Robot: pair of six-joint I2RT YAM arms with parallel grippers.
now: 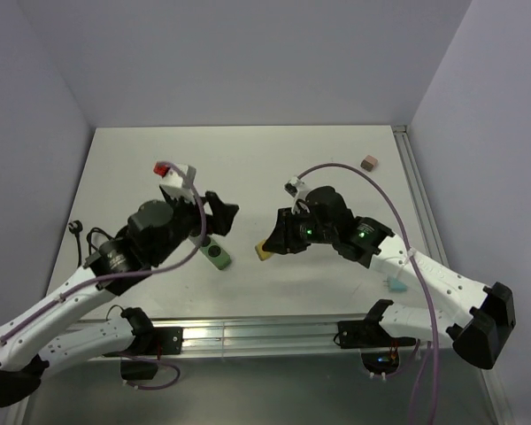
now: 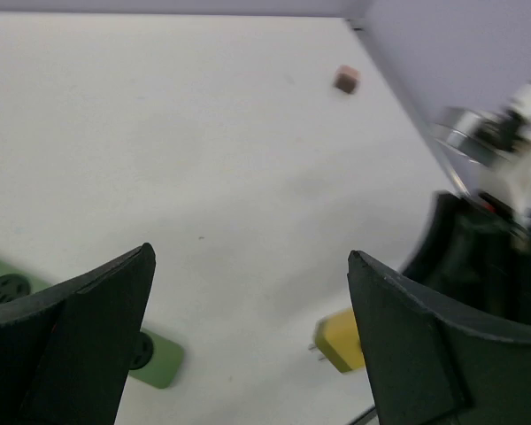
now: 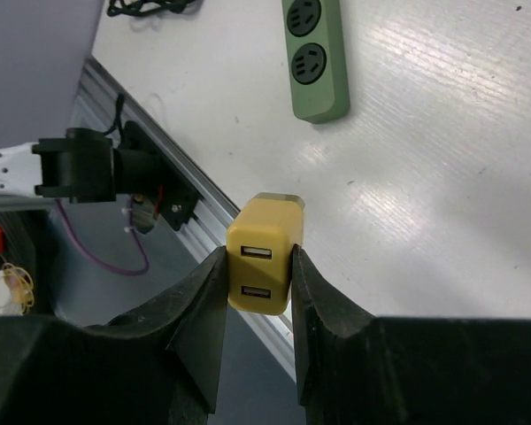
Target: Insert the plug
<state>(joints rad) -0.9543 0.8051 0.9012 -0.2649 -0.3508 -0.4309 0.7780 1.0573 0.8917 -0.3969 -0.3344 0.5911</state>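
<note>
Plug [image 3: 261,232]: pinched in right gripper [image 3: 257,270], off power strip [image 3: 316,55].
Left gripper [image 2: 250,266]: gaped wide, empty.
Risk: misaligned push could shove unheld strip.

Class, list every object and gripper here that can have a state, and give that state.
yellow USB plug: gripped, not inserted
green power strip: lying flat, visible sockets empty
left gripper: open, empty
right gripper: shut on the yellow USB plug
brown block: lying loose, untouched

Left arm reaches forward and inward; left gripper [image 2: 250,258] jaws stand wide apart. Right arm angles inward; right gripper [image 3: 257,258] jaws clamp the yellow plug [image 3: 267,226].
</note>
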